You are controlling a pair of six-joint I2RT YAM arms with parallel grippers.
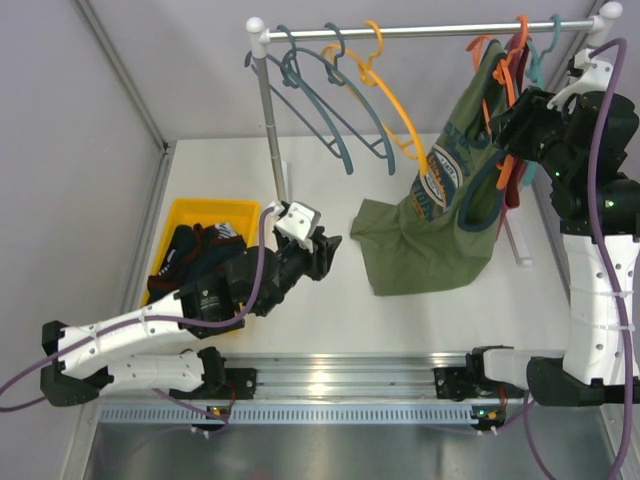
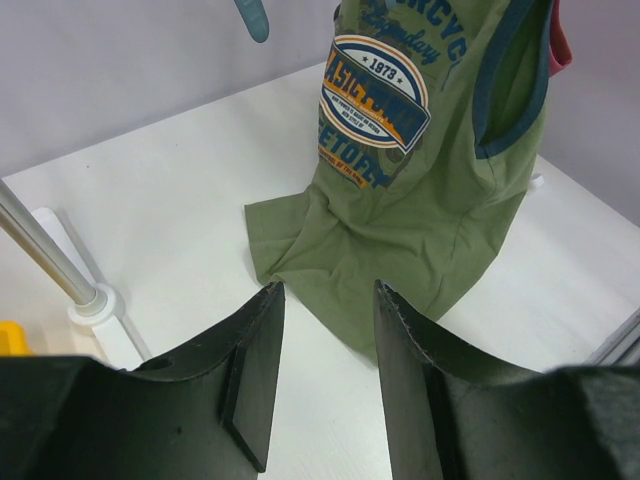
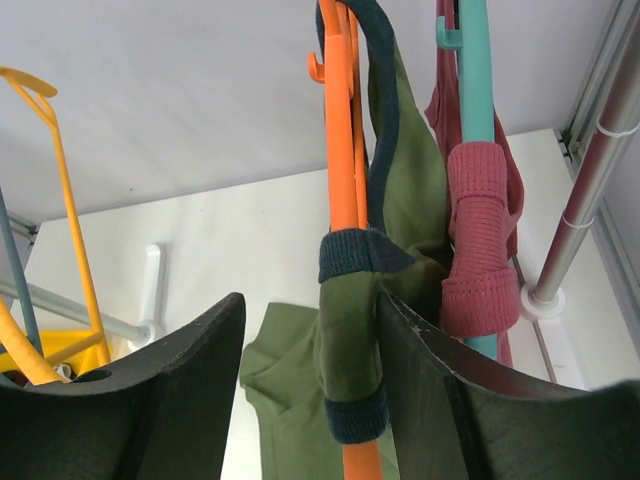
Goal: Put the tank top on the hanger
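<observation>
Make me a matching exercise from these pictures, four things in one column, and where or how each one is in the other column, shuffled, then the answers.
Column one:
1. tank top
2. yellow bin
3. left gripper
4. amber hanger

Column two:
A. holds dark clothes at the left side of the table
B. open, nothing between its fingers
C. hangs bare on the rail
D. hangs at the rail's right end, hem lying on the table

Pairs: 1-D, 2-A, 3-B, 4-C.
</observation>
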